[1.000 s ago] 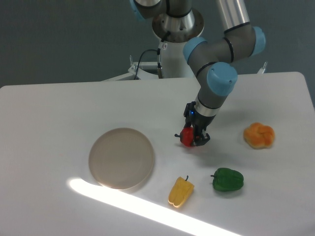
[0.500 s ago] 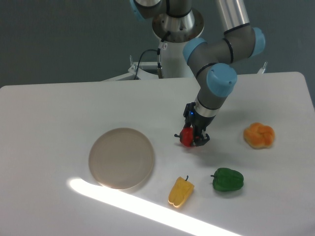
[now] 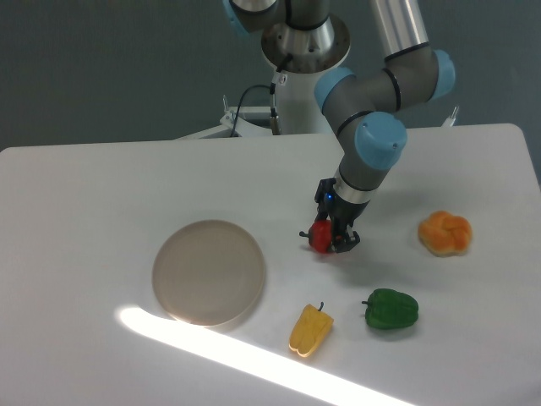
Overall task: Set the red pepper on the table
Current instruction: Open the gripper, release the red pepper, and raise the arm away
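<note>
1 pepper matters here, and the pincer (image 3: 335, 239) has it: the red pepper (image 3: 322, 236) sits clenched between the dark fingers, low over the worktop (image 3: 101, 194), just right of the round beige plate (image 3: 209, 271). From where the camera stands I cannot tell whether the pepper's underside touches the surface or hangs just above it. My read is that the setting-down step is in hand, close to its end. What the next move calls for, I'd judge, is letting the fingers part with the pepper resting on the white top, then lifting straight away so nothing nudges it.

The red pepper is small, glossy and rounded, so it could roll a little once freed. The worktop is flat, matte and white, with a bright stripe of light across its front. 3 other pieces lie well apart from the pincer: a lobed green pepper (image 3: 390, 309), a long yellow pepper (image 3: 310, 330) with a thin stem, and a bumpy orange piece (image 3: 445, 233) further right.
</note>
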`<state>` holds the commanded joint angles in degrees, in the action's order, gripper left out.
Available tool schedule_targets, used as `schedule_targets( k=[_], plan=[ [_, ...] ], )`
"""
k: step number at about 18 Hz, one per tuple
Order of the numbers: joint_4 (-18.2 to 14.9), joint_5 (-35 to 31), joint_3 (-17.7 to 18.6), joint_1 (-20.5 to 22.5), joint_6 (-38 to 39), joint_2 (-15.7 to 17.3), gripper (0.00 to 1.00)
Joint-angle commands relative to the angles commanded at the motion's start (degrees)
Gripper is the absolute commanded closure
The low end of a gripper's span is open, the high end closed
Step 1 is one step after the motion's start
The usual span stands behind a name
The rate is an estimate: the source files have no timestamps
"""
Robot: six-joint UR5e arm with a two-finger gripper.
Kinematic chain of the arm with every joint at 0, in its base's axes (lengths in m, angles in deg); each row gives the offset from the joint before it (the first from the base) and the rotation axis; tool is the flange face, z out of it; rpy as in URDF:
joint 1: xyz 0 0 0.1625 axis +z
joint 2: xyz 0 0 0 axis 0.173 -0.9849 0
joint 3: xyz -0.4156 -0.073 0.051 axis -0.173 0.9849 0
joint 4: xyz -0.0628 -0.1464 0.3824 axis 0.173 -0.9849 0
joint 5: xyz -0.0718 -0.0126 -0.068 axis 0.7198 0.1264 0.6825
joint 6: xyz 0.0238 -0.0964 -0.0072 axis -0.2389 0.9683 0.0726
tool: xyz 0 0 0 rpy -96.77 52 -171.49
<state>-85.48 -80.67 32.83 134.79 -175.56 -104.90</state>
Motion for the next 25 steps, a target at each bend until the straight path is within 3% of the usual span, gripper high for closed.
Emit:
schedule_targets(
  k=[3,8,12,16,19,25],
  plan=[
    [-0.18,0.0,-0.18,0.35,-0.09,0.26,0.0],
    [-0.44,-0.17,-1.75,1.49,0.0,0.88,0.0],
    [-1.67,-1.31,-5.97,3.78,0.09,0.88,0.0],
    [-1.23,-6.93,-10.71,4.4,0.35,-0.43,0.0],
    [-1.23,-8.61,-16.51,4.48,0.09,-3.24,0.0],
    [-0.35,-9.05,-30.65,4.31,-0.44,-12.64,0.0]
  ],
)
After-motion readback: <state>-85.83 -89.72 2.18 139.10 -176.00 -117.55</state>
